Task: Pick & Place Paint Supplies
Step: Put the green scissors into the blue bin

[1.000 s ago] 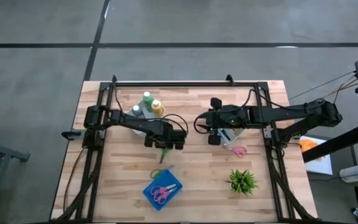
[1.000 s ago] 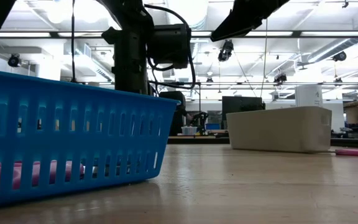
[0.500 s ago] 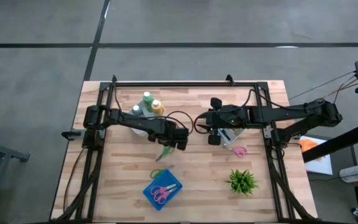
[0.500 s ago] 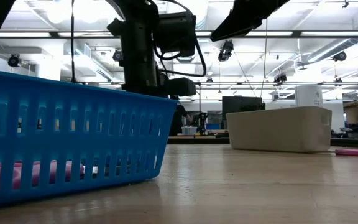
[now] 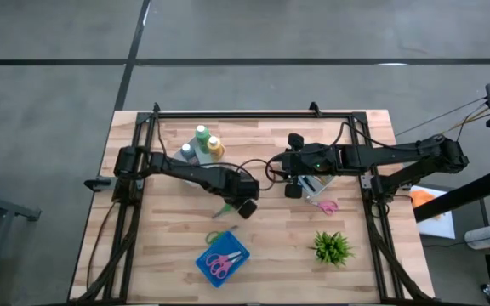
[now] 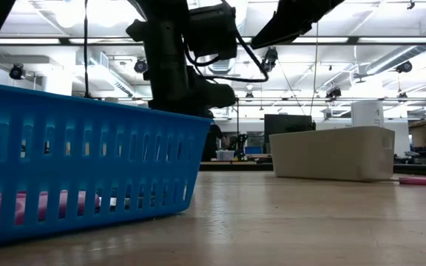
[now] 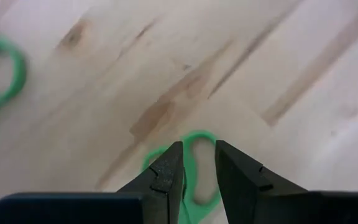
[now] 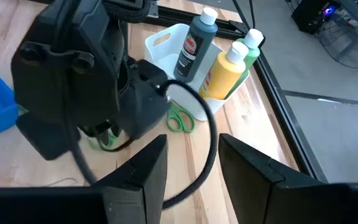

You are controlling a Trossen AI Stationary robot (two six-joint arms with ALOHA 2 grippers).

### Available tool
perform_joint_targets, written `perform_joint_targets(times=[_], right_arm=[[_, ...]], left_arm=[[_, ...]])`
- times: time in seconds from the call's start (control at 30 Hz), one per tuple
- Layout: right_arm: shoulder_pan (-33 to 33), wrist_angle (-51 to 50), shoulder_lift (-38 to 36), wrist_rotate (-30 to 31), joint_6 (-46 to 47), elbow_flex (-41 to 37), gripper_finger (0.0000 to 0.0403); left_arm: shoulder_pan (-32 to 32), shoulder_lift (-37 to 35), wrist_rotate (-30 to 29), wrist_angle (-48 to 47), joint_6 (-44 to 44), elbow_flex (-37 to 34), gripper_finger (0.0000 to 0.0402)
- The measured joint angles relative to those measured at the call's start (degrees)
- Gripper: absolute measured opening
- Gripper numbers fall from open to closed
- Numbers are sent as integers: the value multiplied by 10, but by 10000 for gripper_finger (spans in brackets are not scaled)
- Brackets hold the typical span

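L gripper (image 5: 244,206) has shifted further from white bin (image 8: 169,38) over last sec, now low over green scissors (image 7: 191,163). Fingers (image 7: 166,173) narrowly apart astride one handle loop, not clamped, so grasp looks imminent. Bottles: dark (image 8: 196,40), yellow (image 8: 224,67), green (image 8: 248,45) upright in bin. R gripper (image 5: 289,177) waits nearby, parted, empty. R wrist and high views show bottles; low view mostly blue basket (image 6: 80,162).

Tabletop with pale bin beyond blue basket (image 5: 225,259)
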Motion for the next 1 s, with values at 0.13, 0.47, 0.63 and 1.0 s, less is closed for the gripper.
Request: perform_joint_targets(times=[0.13,0.47,0.63,1.0], right_arm=[[0,0,0,0,0,0,143],[0,0,0,0,0,0,143],[0,0,0,0,0,0,143],[0,0,0,0,0,0,143]], left_arm=[[-5,0,16,-2,116,0,97],[2,2,26,10,250,0,97],[19,2,44,14,273,0,97],[42,-1,96,73,300,-53,97]])
